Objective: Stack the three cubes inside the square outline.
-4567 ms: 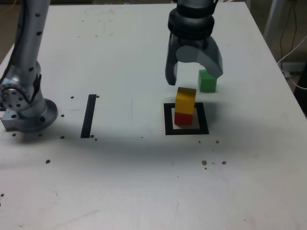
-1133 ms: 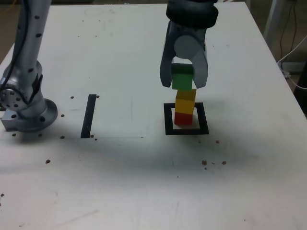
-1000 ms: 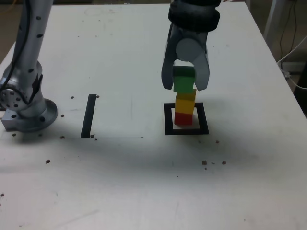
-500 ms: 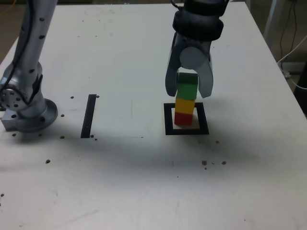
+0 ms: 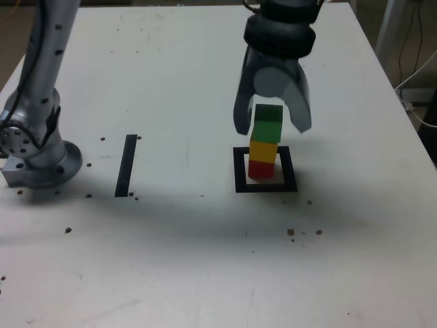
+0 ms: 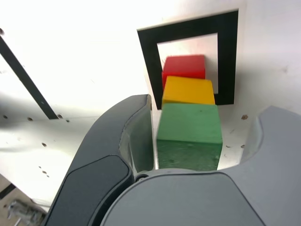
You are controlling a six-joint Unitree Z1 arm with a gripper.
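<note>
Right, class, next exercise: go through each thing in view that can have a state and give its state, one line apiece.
Gripper: open, jaws on either side of the green cube, not gripping it.
Green cube: on top of the stack, released.
Yellow cube: in the middle, between green and red.
Red cube: at the bottom, inside the square outline.

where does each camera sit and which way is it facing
Exterior view: off the arm, raised, looking down across the table; the arm's links and open gripper show.
Wrist view: on the wrist, looking past the gripper's fingers at the table; only the gripper shows.
Both share the green, yellow and red cubes and square outline.
</note>
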